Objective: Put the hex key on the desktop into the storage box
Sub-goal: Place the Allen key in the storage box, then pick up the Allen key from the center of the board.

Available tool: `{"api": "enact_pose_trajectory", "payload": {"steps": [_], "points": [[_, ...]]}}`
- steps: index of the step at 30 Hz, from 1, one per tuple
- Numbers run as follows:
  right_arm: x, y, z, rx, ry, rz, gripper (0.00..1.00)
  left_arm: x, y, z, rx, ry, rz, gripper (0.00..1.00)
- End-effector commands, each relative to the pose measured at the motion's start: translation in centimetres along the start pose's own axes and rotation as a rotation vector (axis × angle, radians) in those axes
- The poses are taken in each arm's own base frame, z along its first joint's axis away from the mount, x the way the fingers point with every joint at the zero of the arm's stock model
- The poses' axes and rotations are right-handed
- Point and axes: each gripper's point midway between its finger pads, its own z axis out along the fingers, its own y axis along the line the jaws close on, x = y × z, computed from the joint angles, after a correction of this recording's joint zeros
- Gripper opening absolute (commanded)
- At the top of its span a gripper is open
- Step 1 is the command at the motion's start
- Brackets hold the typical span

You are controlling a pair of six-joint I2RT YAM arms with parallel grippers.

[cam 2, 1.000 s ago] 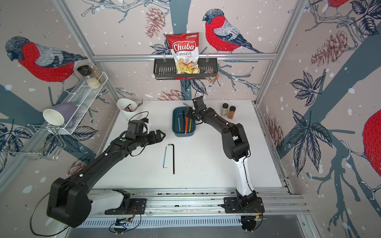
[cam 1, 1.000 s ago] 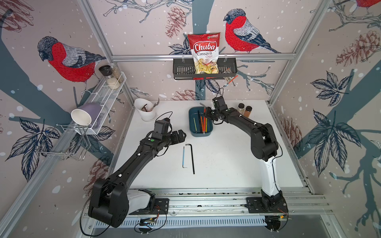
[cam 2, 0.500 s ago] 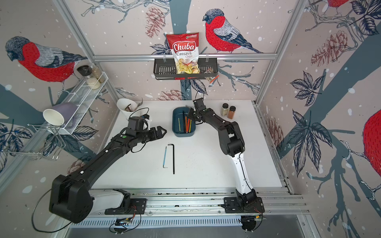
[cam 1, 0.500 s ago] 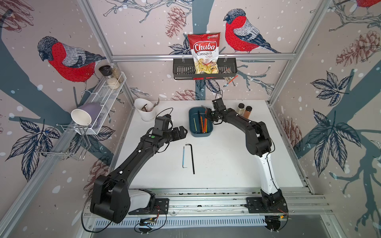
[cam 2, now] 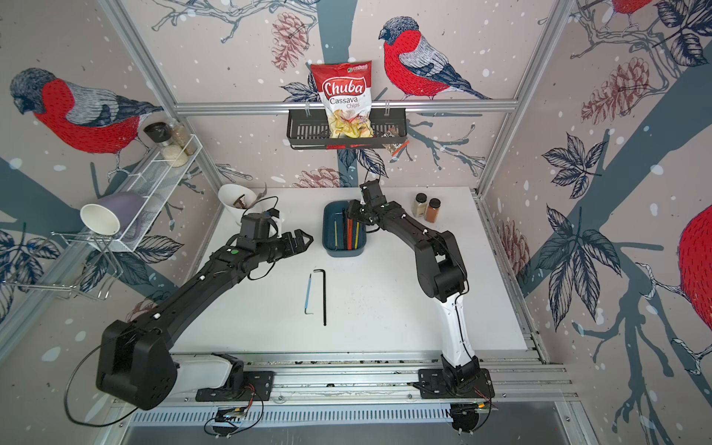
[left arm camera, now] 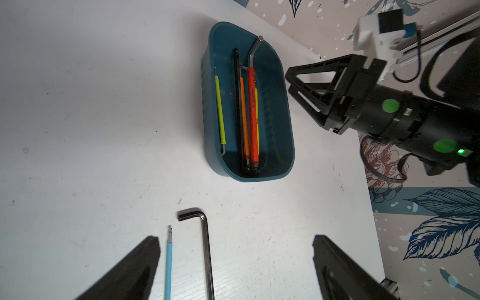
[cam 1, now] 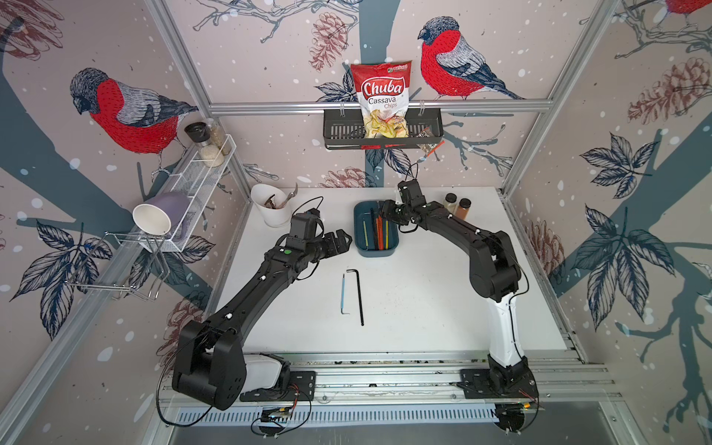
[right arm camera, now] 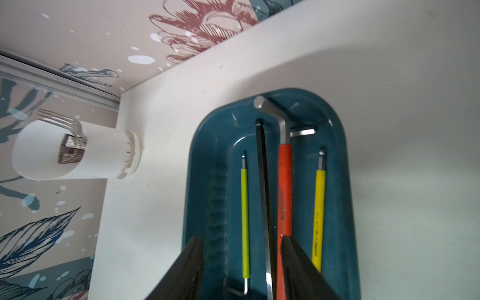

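**Two hex keys out on the desktop, both grippers empty**

The right gripper [right arm camera: 240, 239] hangs low over the storage box [right arm camera: 336, 194], at the box's far end, fingers pointing across its width. Its jaws stand apart and grip nothing. In the right wrist view a black hex key [right arm camera: 263, 181] and a lime-sleeved hex key [right arm camera: 244, 220] lie on the box floor, showing through the gap between the fingers. One finger sits right next to a red-sleeved hex key [right arm camera: 285, 187]; whether it touches, I cannot tell. A yellow-sleeved hex key [right arm camera: 319, 207] lies beyond the red one, nearer the box wall. The left wrist view also shows an orange-sleeved hex key [left arm camera: 244, 117] tucked between the black and the red.

The left gripper [left arm camera: 235, 237] hovers above the desktop [cam 1: 424, 300], beside the box on the left arm's side. Its jaws are spread wide and hold nothing.

On the desktop, in front of the box toward the robot bases and clear of it, lie the two loose keys. They are the long black hex key [cam 1: 360, 296] and, just beside it, the shorter blue-sleeved hex key [cam 1: 343, 294]. Both lie roughly parallel to the box's long sides, the black one's bent end toward the box.

A white cup [cam 1: 273, 210] stands behind the box on the left arm's side. Two spice jars [cam 1: 456, 204] stand behind it on the other side.
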Motion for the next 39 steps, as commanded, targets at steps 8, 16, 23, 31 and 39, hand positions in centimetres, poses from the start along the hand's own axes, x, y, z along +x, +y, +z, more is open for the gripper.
{"api": "enact_pose_trajectory", "payload": {"steps": [8,16,23,31,39], "points": [[4.2,5.9,-8.3,0.037,-0.098,-0.161,0.56,0.5,-0.1,1.2,0.028,-0.031,0.011,0.95],[11.1,5.9,-12.3,0.036,-0.126,-0.169,0.56,0.8,1.0,0.3,-0.085,-0.145,0.074,0.95],[16.9,4.6,-12.4,0.09,-0.036,-0.206,0.56,1.5,2.6,-1.6,-0.16,-0.166,0.06,0.96],[22.8,6.0,-8.7,0.096,0.119,-0.199,0.54,3.7,3.1,-2.0,-0.161,-0.082,0.023,0.96],[27.3,6.0,-4.7,0.174,0.26,-0.235,0.52,4.8,4.4,-2.4,-0.215,-0.032,-0.003,0.96]]}}
